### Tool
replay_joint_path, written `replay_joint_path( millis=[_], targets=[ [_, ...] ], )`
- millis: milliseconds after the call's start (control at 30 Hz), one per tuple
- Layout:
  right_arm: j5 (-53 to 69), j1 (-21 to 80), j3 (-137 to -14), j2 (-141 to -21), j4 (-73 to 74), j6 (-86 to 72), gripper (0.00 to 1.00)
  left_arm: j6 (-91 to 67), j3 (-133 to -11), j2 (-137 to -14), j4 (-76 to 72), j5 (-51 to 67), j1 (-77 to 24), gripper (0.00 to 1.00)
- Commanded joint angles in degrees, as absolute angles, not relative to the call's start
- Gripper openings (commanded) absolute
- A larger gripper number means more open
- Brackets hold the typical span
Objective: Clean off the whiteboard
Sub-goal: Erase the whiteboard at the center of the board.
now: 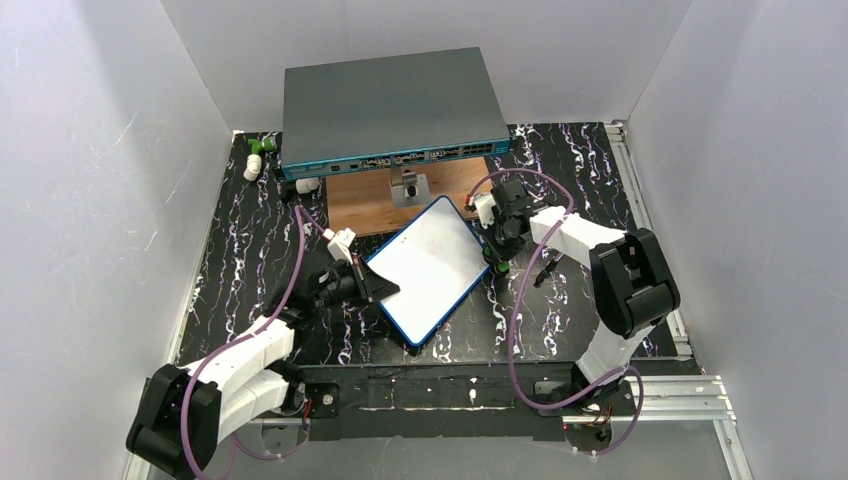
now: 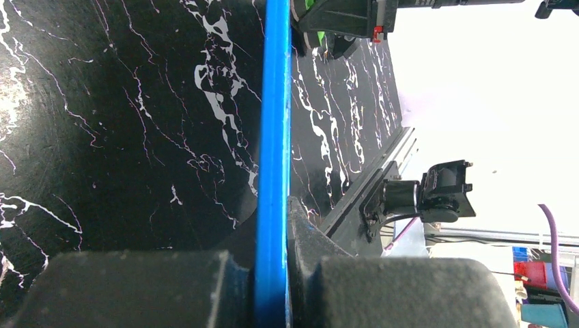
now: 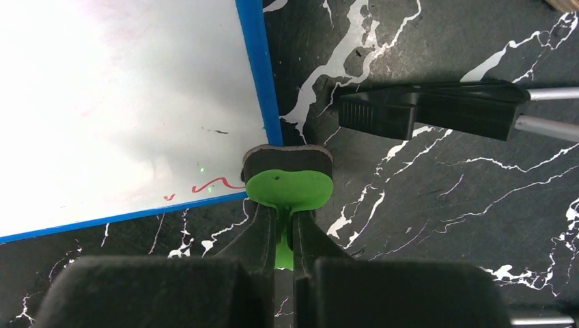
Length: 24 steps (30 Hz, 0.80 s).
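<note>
The whiteboard, white with a thin blue frame, is held skewed and tilted, its left side raised above the black marbled table. Its face looks mostly clean; a small red stroke remains by its corner in the right wrist view. My left gripper is shut on the board's left blue edge, seen edge-on between the fingers. My right gripper is shut on a green eraser with a dark felt pad, which sits at the board's right corner, overlapping the frame.
A large grey-teal network switch box stands at the back, partly over a brown wooden board. A black tool with two metal rods lies on the table right of the whiteboard. White and green small parts sit at the back left.
</note>
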State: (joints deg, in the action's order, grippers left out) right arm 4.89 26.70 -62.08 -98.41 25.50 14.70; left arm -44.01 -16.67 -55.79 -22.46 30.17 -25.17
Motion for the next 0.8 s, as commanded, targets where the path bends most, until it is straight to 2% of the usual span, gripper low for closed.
replay_joint_path(
  millis=[0, 200, 367, 500, 767],
  targets=[
    [8.7, 27.8, -64.6, -100.5, 26.8, 14.9, 0.01, -41.1, -15.9, -57.4, -12.3, 31.5, -25.8, 0.0],
    [21.6, 30.5, -64.1, -99.5, 33.2, 19.7, 0.01, -41.0, -16.1, -57.3, -12.3, 31.6, -25.8, 0.0],
    [26.1, 34.1, -63.3, -98.1, 36.4, 22.2, 0.01, -40.8, -16.1, -56.8, -11.9, 31.7, -25.8, 0.0],
    [20.2, 33.3, -63.4, -97.6, 33.4, 19.1, 0.01, -40.8, -15.9, -56.6, -12.0, 31.6, -25.8, 0.0],
    [9.5, 24.5, -62.2, -94.7, 26.3, 14.2, 0.01, -40.9, -15.8, -56.9, -12.5, 31.9, -25.8, 0.0]
  ],
)
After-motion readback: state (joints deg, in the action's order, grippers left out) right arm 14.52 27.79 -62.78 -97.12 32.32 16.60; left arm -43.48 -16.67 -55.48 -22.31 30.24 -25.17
